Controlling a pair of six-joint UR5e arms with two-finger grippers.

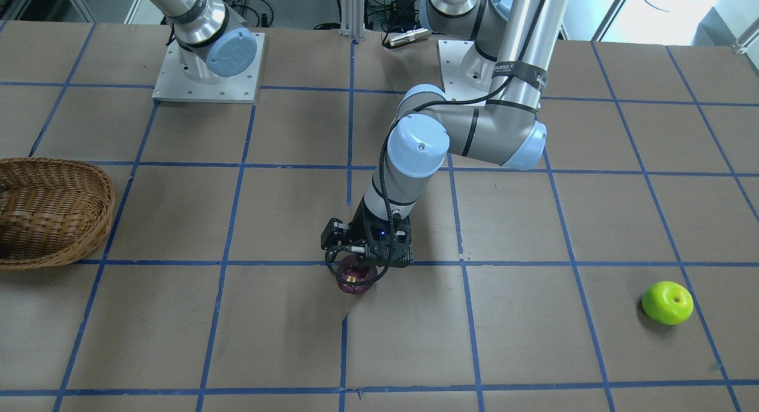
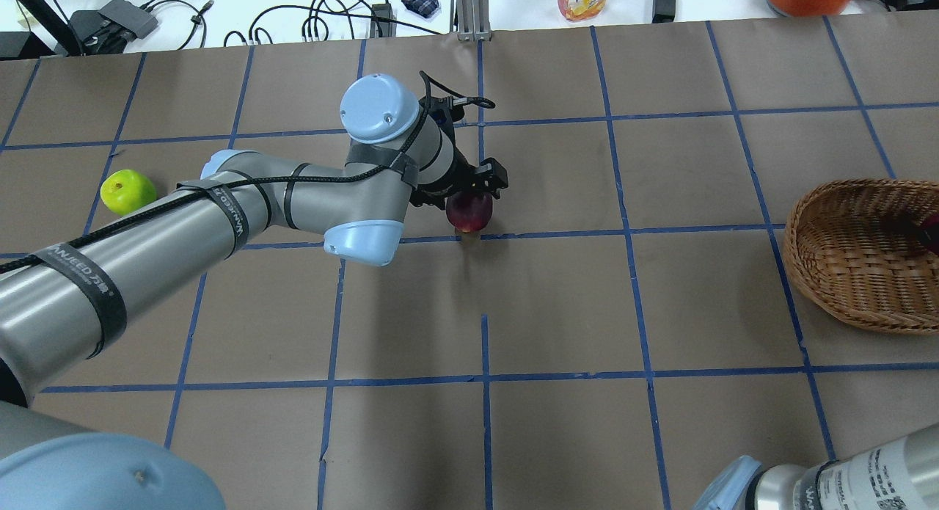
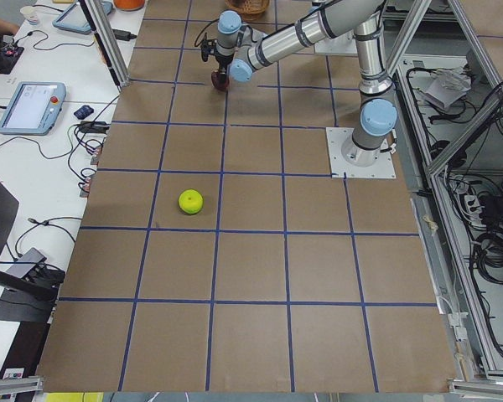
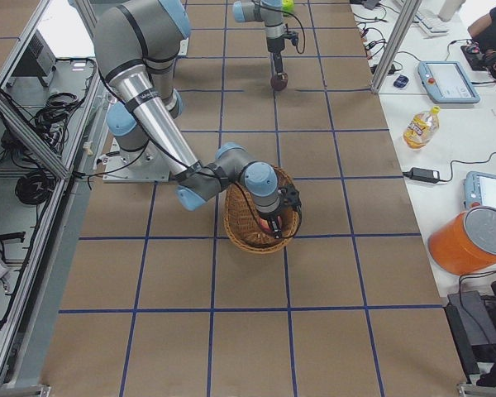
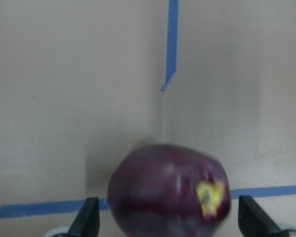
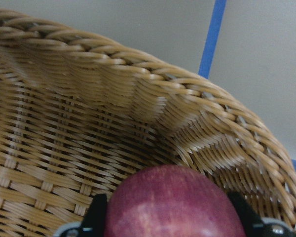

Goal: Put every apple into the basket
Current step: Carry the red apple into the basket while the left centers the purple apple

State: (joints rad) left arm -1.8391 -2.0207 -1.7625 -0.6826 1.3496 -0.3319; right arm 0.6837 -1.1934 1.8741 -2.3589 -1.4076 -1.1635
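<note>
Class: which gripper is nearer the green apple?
Left. The left gripper straddles the purple apple mid-table, nearer the green apple; the right gripper holds the red apple at the far basket.

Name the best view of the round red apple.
Right wrist-mounted: the round red apple looms between the right gripper's fingers over the woven wicker basket. Exterior right shows it tiny; overhead, a sliver; others, nothing.

A black strap [image 2: 82, 290] on the left arm [image 2: 308, 202], well behind the jaws, reads "WANJEED" (the characters after it are illegible). A second strap [image 2: 224, 213], nearer the jaws, repeats it. A blue cap [image 1: 231, 51] shows "UR".
</note>
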